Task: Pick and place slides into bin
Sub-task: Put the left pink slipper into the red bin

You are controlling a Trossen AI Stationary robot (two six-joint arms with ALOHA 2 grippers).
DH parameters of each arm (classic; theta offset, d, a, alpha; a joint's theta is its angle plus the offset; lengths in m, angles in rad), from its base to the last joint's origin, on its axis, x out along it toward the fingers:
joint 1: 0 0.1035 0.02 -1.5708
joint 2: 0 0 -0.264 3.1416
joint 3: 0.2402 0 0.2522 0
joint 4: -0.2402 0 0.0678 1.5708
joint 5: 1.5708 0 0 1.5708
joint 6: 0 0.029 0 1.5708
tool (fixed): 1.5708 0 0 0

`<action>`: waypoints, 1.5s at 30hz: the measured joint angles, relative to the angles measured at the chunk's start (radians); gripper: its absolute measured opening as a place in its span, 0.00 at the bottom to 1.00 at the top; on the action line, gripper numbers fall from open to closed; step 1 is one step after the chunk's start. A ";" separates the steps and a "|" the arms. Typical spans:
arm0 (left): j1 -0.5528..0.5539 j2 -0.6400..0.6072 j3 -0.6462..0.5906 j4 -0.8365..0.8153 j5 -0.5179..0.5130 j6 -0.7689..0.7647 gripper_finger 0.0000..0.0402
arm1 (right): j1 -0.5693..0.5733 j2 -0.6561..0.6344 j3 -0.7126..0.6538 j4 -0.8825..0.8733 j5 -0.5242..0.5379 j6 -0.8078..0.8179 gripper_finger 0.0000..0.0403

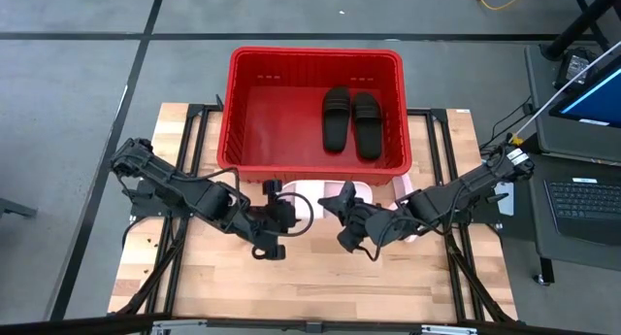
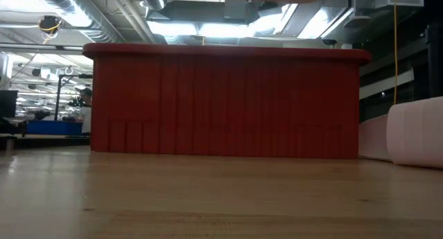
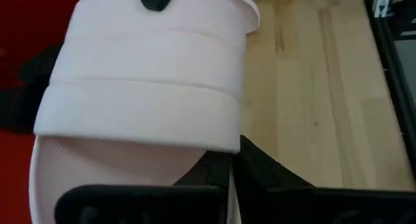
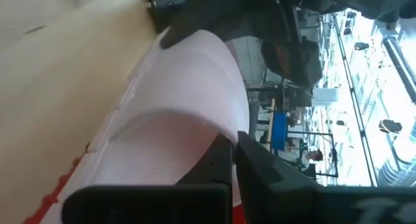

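**Spotter:** Start at your fingertips. What have you got?

**Me:** Both sets are pinched tight. My left gripper (image 3: 231, 169) is clamped on the edge of a pale pink slide (image 3: 140, 87), with the wide strap right in front of my wrist camera. My right gripper (image 4: 234, 162) is clamped on the edge of the same pink slide (image 4: 175, 107), and from that wrist the slide looks tipped up, strap bulging against the room behind.

**Spotter:** And where does that put you against the red bin (image 1: 254, 133)?

**Me:** Just outside its near wall, well above the wooden table (image 1: 320, 282). In the high view my left gripper (image 1: 275, 218) and right gripper (image 1: 351, 221) sit close together, near the middle of that wall, with pink showing between them and the bin. The low view shows the other pink slide off past the bin's right end, lying on the wood.

**Spotter:** What's inside already?

**Me:** The two black slides (image 1: 350, 120) lie side by side in the bin's right half, long axes running from near wall to far wall. The left half is bare red floor.

**Spotter:** So what does the next move turn on?

**Me:** My judgement: the bin lies straight ahead of both sets of fingers, over that near wall. My left arm is nearer the open left half. Each pink slide's long axis should turn to match the black pair, then clear the rim.
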 joint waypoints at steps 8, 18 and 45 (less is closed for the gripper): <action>0.022 -0.005 0.000 -0.011 -0.042 0.028 0.01 | 0.007 -0.003 0.000 -0.050 0.028 0.051 0.02; 0.029 -0.057 0.000 -0.050 -0.130 -0.026 0.01 | 0.017 -0.007 0.001 -0.073 0.096 0.059 0.02; 0.010 -0.127 0.000 -0.088 -0.348 0.052 0.30 | -0.070 -0.037 0.096 -0.165 0.226 0.161 0.02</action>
